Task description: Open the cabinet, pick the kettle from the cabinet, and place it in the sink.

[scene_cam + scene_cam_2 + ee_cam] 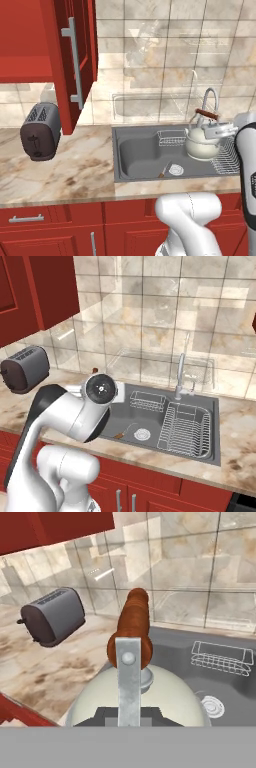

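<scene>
One kettle (pixel 202 143), cream-white, hangs over the sink (pixel 140 155) near the dish rack (pixel 227 157); I see my gripper (pixel 216 131) pinched on its handle. Cabinet (pixel 67 65) door open, toaster (pixel 41 131) beside.

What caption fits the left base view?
Small cream-white kettle held by its handle above the grey metal sink, red cabinet door open.

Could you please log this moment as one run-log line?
cabinet: door open | kettle: held over sink | gripper: shut on kettle handle | placing: pending
</scene>
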